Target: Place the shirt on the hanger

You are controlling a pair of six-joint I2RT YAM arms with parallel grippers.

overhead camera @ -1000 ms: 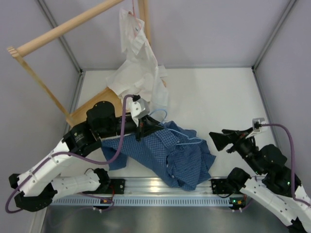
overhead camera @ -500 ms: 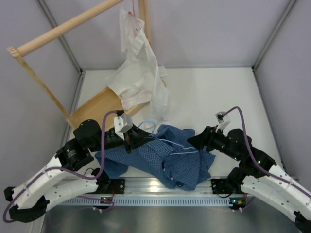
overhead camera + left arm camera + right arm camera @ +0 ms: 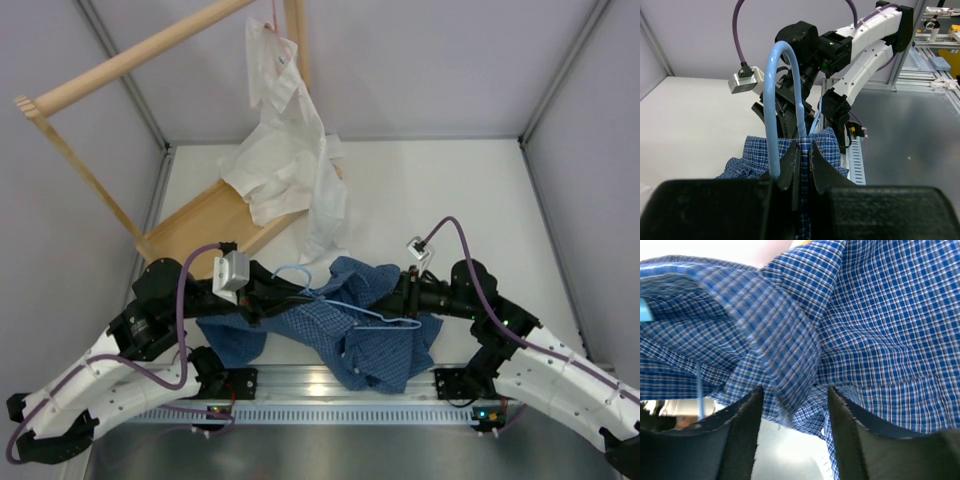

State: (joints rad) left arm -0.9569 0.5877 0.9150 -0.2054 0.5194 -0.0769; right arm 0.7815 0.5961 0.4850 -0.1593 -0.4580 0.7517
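The dark blue checked shirt (image 3: 372, 335) hangs from my left gripper near the table's front edge. The light-blue wire hanger (image 3: 352, 310) lies across it, hook (image 3: 291, 270) to the left. My left gripper (image 3: 288, 296) is shut on a fold of the shirt (image 3: 816, 142); the hanger's hook (image 3: 774, 100) arches up right at its fingertips. My right gripper (image 3: 396, 296) is at the shirt's right side. Its fingers (image 3: 746, 420) stand apart around a hanging fold of the shirt (image 3: 800, 355), and neither pad presses on the cloth. A sliver of the hanger (image 3: 645, 310) shows at the left.
A white shirt (image 3: 290, 160) hangs from a wooden rack (image 3: 130, 60) at the back left, draping onto the rack's base board (image 3: 195, 228). A metal rail (image 3: 320, 385) runs along the near edge. Grey walls close in the left, back and right sides.
My right arm has swung left to the shirt and its jaws have narrowed around a fold. My left arm has drawn back towards the near left, still shut on the shirt.
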